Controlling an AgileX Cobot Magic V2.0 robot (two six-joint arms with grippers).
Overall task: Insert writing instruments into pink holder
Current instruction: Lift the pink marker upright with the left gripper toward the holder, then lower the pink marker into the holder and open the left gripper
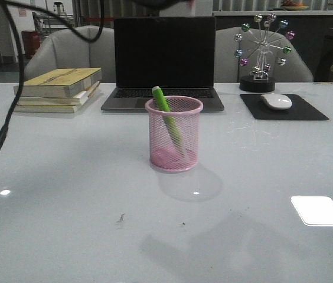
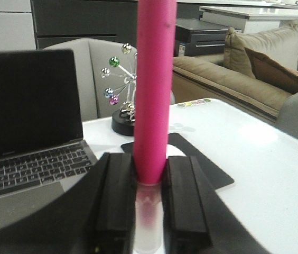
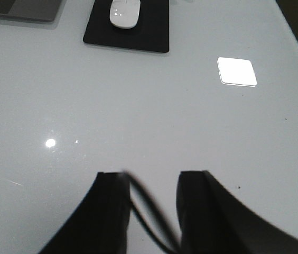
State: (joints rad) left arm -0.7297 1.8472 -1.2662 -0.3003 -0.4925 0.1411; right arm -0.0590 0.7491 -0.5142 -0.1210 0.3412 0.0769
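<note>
The pink holder point(image 1: 174, 132), a mesh cup, stands upright mid-table in the front view. The lime green marker point(image 1: 161, 99) leans inside it, its top poking above the rim at the left. In the left wrist view my left gripper point(image 2: 150, 156) is shut on the bright pink marker point(image 2: 154, 79). Its fingers point(image 2: 120, 190) clamp the marker near its pale translucent cap, and the pink barrel sticks out past the fingertips. The holder is out of that view. My right gripper point(image 3: 152, 173) is open over bare table, only a thin black cable crossing between its fingers point(image 3: 112, 211).
Behind the cup are an open laptop point(image 1: 164, 59), stacked books point(image 1: 59, 88) at the left, a white mouse point(image 1: 276, 101) on a black pad point(image 1: 308, 109) and a ferris-wheel ornament point(image 1: 262, 53) at the right. A black cable point(image 1: 4, 130) hangs at the far left.
</note>
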